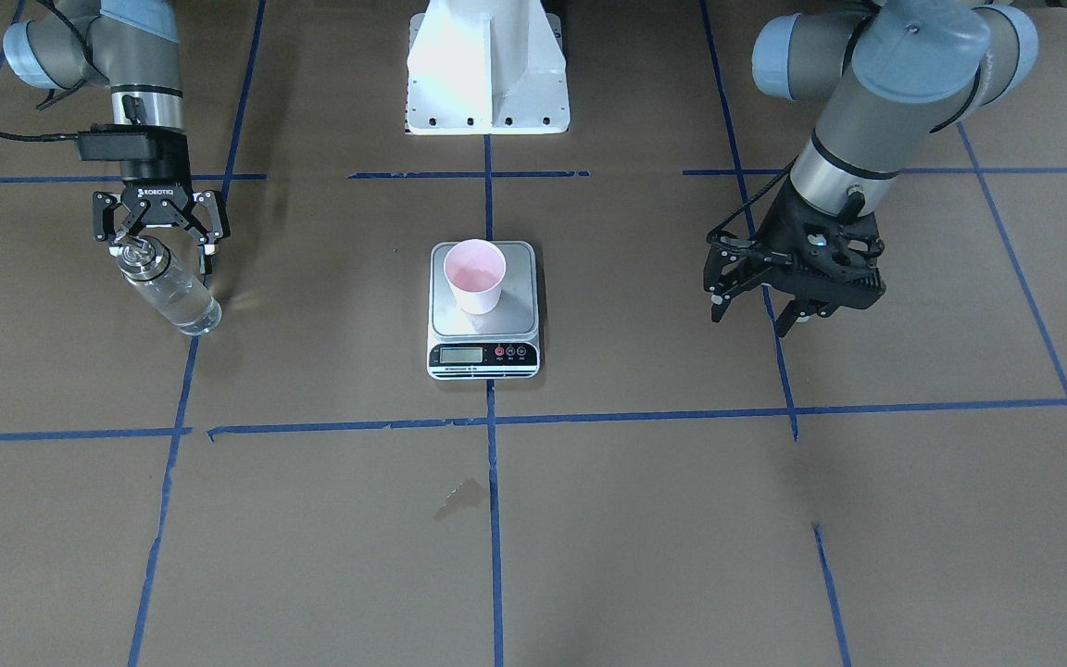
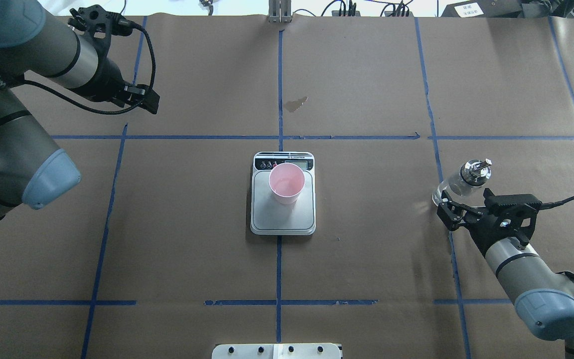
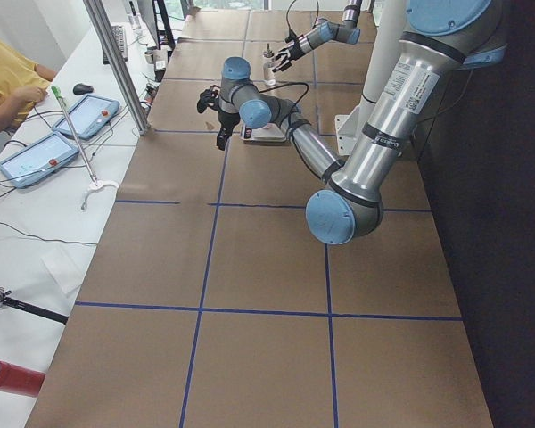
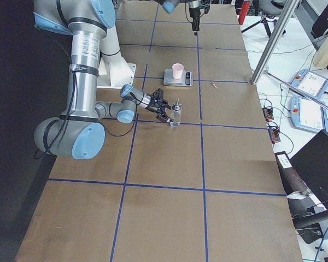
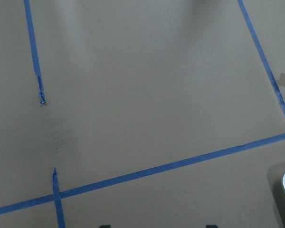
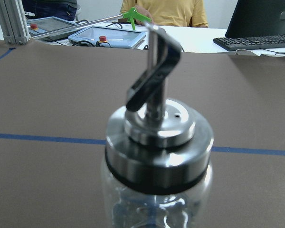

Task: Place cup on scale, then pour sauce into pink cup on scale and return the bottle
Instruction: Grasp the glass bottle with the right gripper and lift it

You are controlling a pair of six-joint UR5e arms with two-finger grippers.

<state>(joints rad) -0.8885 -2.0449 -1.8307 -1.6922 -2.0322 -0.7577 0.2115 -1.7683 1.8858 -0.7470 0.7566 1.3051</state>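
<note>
The pink cup stands upright on the scale at the table's middle; it also shows in the overhead view on the scale's plate. The glass bottle with its metal pourer cap stands on the table at my right side, with clear sauce inside. My right gripper is open, with its fingers on either side of the bottle's upper part. The right wrist view shows the cap close up. My left gripper is open and empty, above the table well off to the scale's side.
The robot's white base is behind the scale. A dark stain marks the paper on the operators' side. Blue tape lines cross the table. A person and tablets are beyond the far edge.
</note>
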